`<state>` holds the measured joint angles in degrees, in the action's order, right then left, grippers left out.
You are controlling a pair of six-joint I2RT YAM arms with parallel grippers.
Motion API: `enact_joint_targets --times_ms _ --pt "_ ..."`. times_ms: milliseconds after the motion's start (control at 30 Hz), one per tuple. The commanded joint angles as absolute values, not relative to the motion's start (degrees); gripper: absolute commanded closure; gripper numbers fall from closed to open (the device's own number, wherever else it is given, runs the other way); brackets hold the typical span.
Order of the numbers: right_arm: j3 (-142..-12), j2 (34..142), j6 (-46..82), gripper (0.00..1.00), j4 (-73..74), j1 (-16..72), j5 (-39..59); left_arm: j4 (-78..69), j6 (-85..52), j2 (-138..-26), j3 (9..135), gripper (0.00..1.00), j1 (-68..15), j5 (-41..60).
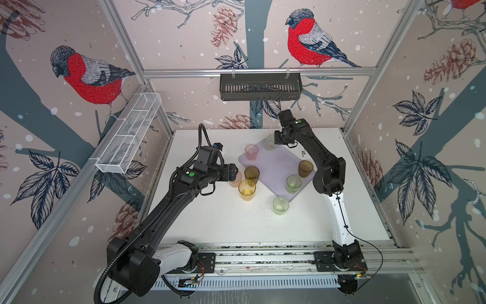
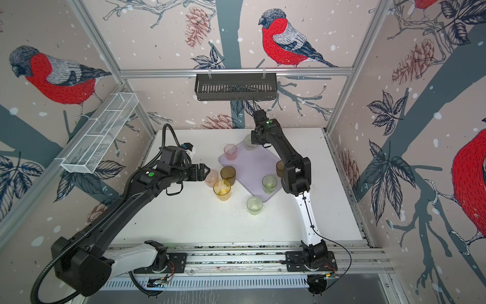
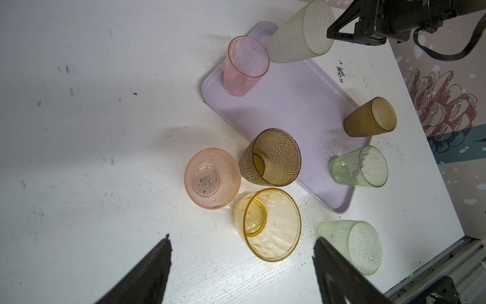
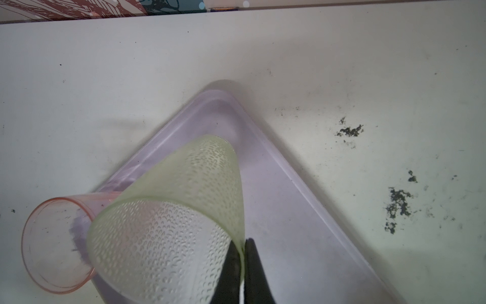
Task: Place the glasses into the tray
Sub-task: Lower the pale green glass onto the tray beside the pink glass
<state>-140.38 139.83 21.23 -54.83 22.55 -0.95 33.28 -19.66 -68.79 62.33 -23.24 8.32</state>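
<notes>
right gripper (image 4: 241,241) pinches frosted glass (image 4: 171,223) rim, seemingly resting on tray (image 4: 289,223); left gripper (image 3: 243,237) wide.

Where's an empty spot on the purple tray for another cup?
The tray's middle is bare, between the pink cup, the frosted cup in the right claw, the brown cup and the green cup. It's crowded beside the tray's left edge in both top views, where a second brown cup, the peach cup and the yellow cup huddle.
</notes>
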Motion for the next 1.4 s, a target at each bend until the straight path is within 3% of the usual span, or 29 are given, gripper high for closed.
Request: enact_joint_targets --times_ms 0,1367 --pt "-140.89 140.19 22.12 0.94 -53.56 22.37 -0.61 31.34 -19.84 -69.06 62.72 0.15 -23.11 7.9" --pt "-141.59 141.59 22.6 0.78 -50.31 21.51 2.47 30.37 -19.82 -71.23 63.54 0.15 -23.03 8.09"
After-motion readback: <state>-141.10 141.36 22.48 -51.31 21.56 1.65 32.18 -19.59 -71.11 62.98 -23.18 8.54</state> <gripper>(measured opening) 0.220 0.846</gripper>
